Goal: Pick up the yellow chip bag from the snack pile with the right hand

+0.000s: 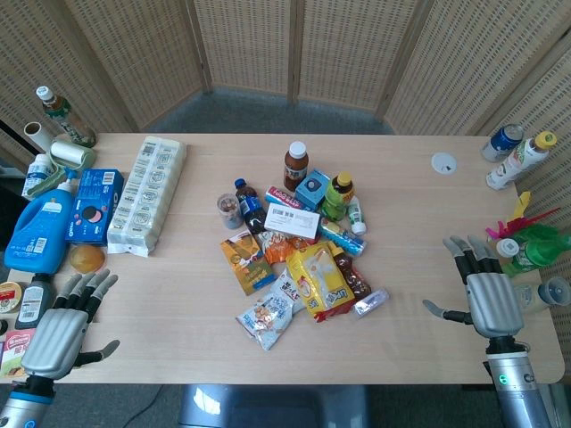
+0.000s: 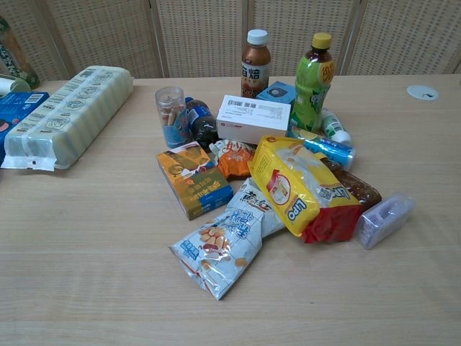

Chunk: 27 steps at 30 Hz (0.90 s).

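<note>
The yellow chip bag [image 1: 319,278] [image 2: 301,185] lies on top of the snack pile in the middle of the table, its red bottom edge toward the front. My right hand [image 1: 484,296] is held open above the table well to the right of the pile, fingers spread and pointing away, holding nothing. My left hand [image 1: 64,328] is held open above the front left corner, also holding nothing. Neither hand shows in the chest view.
Around the bag lie a white-blue snack packet [image 2: 220,249], an orange box [image 2: 194,179], a white box [image 2: 253,119], bottles [image 2: 314,81] and a clear plastic case [image 2: 385,219]. Green items and bottles [image 1: 533,248] crowd the right edge. A long pale package [image 1: 149,192] and blue detergent bottle [image 1: 40,230] sit left.
</note>
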Motion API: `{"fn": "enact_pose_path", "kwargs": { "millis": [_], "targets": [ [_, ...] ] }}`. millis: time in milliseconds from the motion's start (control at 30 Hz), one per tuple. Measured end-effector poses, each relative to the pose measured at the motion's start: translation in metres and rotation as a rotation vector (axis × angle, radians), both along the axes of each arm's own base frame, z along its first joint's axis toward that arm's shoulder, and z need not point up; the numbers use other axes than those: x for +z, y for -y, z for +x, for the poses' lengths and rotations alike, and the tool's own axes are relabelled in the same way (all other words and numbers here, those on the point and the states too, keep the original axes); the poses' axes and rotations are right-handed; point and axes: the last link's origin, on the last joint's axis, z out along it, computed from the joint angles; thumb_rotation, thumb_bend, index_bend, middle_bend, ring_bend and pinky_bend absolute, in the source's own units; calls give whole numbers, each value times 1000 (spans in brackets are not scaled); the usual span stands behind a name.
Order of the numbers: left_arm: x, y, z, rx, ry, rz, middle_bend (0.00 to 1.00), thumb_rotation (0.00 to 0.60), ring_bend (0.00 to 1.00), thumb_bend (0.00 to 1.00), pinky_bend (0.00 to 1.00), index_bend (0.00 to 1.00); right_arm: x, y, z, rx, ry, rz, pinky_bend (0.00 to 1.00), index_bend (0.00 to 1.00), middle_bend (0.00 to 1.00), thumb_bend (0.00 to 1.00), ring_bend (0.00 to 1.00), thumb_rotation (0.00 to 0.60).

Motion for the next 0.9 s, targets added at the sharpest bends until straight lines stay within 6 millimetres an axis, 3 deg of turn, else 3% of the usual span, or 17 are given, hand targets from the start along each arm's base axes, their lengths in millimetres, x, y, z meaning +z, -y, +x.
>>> {"fn": "enact_pose_path", "kwargs": {
  "millis": [433,633,900],
  "targets": [
    [3,0,-3,-14,5,2,30,600,0,222,0,78,-14,-3,9,8,76,60,0,0,67,34,0,462],
    [4,-2,-5,-15,9,-2,30,600,0,222,0,78,-37,3,28,60,66,146,0,0,7,29,0,457],
    [4,-2,-15,10,4,-6,29,600,0,221,0,75,-77,16,63,113,53,258,0,0,0,0,0,457]
  ]
}}
